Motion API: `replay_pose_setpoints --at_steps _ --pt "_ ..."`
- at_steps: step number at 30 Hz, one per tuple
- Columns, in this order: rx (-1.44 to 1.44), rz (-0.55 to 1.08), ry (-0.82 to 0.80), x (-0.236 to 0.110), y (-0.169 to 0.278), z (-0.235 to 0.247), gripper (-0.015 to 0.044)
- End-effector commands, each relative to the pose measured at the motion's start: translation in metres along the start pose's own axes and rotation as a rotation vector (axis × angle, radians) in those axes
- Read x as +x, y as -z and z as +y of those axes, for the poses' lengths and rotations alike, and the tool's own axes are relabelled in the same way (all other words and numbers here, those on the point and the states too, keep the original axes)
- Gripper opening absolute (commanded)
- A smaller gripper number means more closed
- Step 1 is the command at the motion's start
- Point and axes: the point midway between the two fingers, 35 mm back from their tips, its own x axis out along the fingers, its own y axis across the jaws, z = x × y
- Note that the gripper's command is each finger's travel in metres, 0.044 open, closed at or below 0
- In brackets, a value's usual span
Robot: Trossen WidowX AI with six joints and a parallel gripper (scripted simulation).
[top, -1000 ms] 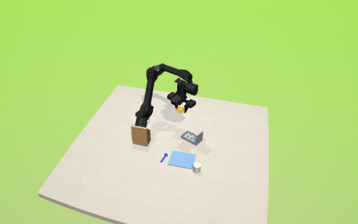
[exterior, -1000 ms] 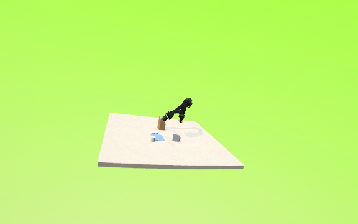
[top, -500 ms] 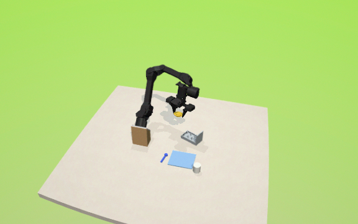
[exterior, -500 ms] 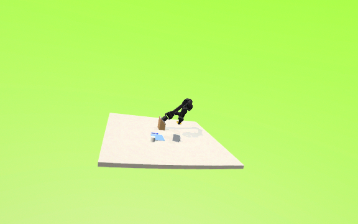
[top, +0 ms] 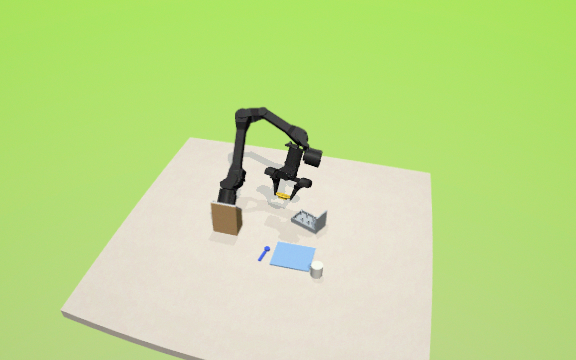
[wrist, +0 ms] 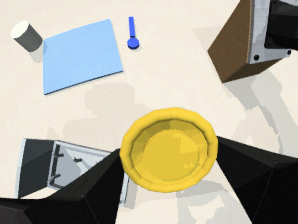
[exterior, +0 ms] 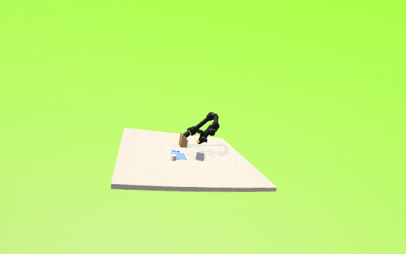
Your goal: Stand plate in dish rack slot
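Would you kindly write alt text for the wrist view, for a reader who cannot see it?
A yellow plate is gripped between the hand's two black fingers, above a beige table. A grey dish rack sits at lower left, partly hidden by a finger. Farther off lie a blue mat, a blue spoon and a white cup, with a brown block at upper right.
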Motion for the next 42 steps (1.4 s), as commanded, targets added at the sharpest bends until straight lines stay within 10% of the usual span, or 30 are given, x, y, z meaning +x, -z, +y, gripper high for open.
replay_pose_setpoints --at_steps 1,42 --pt "-0.043 -0.087 -0.017 0.011 -0.003 0.001 0.0" --pt "-0.505 -0.738 -0.507 0.061 0.023 0.025 0.0"
